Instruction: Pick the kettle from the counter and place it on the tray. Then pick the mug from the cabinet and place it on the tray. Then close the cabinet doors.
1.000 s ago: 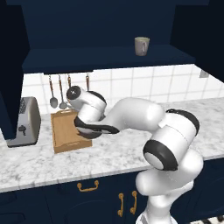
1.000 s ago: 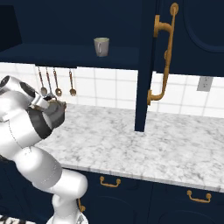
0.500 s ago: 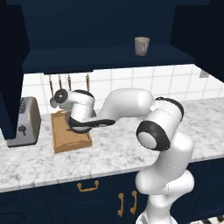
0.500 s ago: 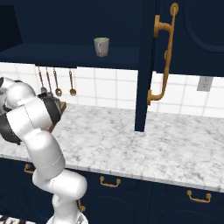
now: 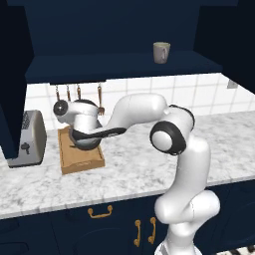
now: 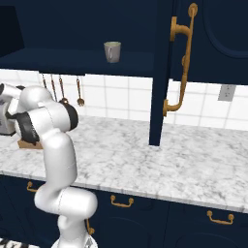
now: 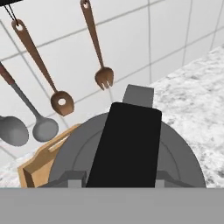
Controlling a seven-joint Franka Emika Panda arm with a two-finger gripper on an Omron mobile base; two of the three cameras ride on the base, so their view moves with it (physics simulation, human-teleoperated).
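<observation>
Below the fingers point(image 5: 85, 133), clamped on the kettle point(image 5: 84, 138) handle, I see the tray point(image 5: 79, 158); I'd lower straight, level, then release gently.

The mug point(image 6: 112, 51) stands on the open cabinet point(image 6: 82, 62) shelf above the counter point(image 6: 160, 160).

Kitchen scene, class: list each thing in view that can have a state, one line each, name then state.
kettle: held over the tray, upright, black handle up.
gripper: on the kettle's handle; its fingers are in view.
tray: flat on the counter, beside the toaster.
mug: upright on the cabinet shelf.
cabinet doors: open.
counter: bears the tray and toaster.
toaster: upright on the counter.
hanging utensils: hung on the tiled wall.
</observation>
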